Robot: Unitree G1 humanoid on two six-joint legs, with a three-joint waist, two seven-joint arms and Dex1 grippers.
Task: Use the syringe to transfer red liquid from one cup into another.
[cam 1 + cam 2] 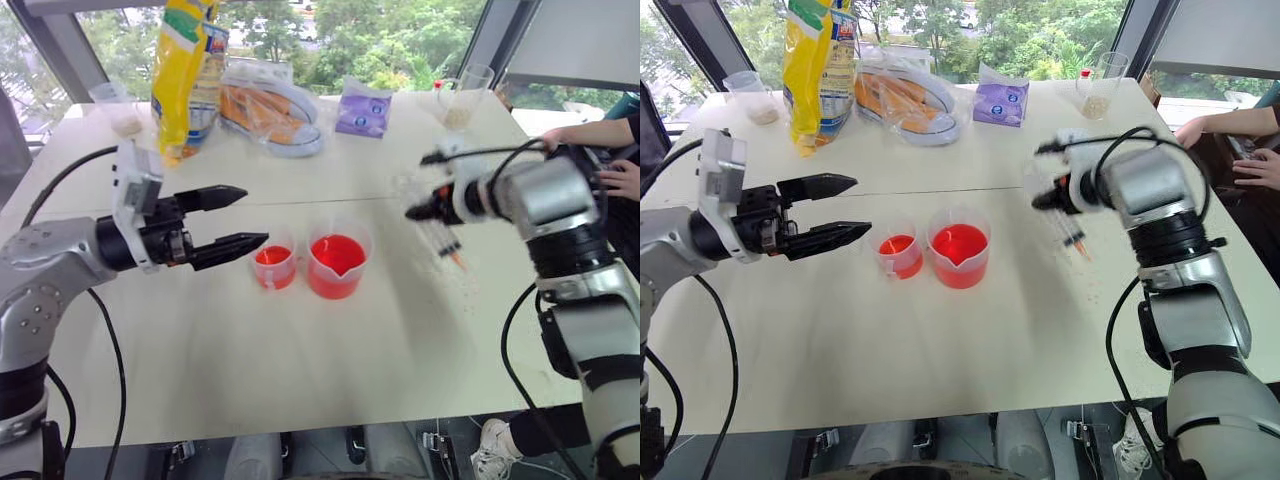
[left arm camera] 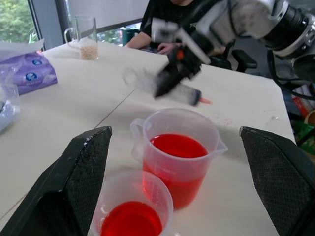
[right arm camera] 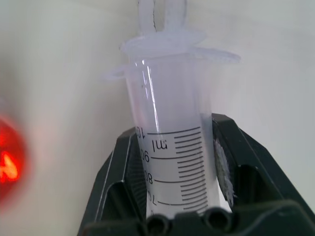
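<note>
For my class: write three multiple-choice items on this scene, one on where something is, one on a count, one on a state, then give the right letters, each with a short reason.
1. Where is the syringe?
A. clamped in the right gripper
B. standing in the wide beaker
C. lying beside the yellow bag

2. How many clear cups on the table hold red liquid?
A. one
B. two
C. four

3. How do the left gripper's fingers stand?
A. shut on the small cup
B. shut on nothing
C. open, holding nothing

Answers: 1 A, the right wrist view shows its barrel between the fingers. 2 B, the wide beaker and the small cup. 3 C, the fingers stand apart beside the small cup.
</note>
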